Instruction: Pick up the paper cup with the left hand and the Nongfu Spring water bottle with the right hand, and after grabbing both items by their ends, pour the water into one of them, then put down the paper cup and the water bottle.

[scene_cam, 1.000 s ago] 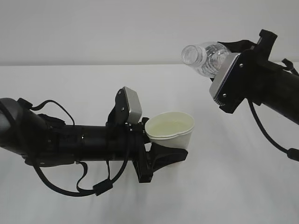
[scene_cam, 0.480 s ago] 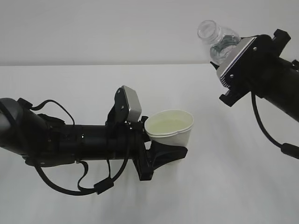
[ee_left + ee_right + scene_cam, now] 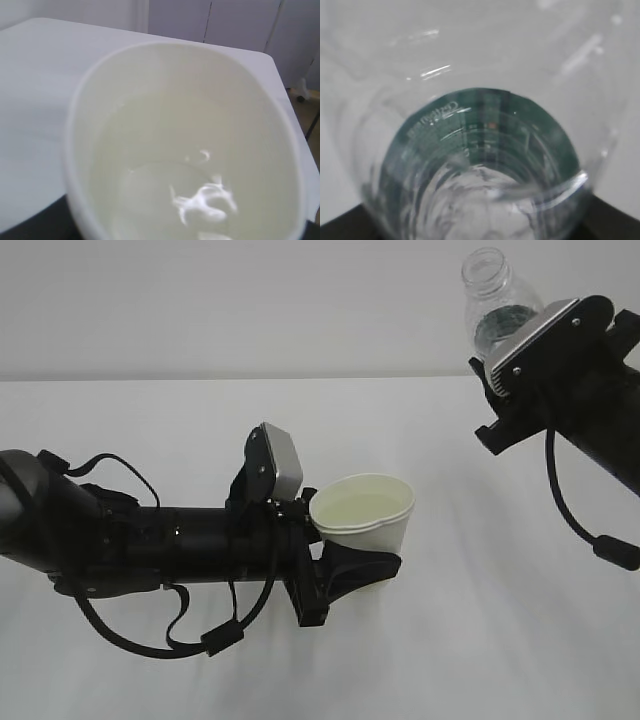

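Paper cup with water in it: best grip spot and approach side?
Take the paper cup low on its wall, from the side, as the left tool holds it. The water means keeping it upright with the rim clear; the tapered wall narrows toward the base.

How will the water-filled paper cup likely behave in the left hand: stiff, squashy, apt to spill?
The paper cup probably squashes easily: its rim already looks oval. With water inside, it is likely bottom-heavy, yet the open top could spill if tilted.
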Tool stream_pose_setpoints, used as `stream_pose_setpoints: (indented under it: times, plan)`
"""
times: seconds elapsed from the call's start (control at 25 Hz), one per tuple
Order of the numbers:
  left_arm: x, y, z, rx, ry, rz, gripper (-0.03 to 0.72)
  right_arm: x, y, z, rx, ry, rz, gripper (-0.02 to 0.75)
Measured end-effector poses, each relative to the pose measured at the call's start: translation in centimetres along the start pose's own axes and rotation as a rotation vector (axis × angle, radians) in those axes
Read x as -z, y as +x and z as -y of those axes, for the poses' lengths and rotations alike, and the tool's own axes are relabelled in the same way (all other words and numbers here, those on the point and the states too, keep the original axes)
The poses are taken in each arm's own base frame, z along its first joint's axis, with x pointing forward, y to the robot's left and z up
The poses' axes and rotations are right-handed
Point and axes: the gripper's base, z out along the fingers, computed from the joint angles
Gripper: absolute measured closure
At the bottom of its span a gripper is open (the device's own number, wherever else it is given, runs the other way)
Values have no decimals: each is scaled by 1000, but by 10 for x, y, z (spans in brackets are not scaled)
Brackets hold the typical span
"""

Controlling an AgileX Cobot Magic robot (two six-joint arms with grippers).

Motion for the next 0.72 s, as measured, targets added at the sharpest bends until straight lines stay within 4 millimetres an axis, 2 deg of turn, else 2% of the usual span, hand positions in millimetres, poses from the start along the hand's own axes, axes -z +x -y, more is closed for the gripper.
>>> stream_pose_setpoints:
  times: [0.72]
  plan:
    - [0, -1, -2, 1, -21, 13, 274, 0, 6, 6, -330, 77, -50, 283]
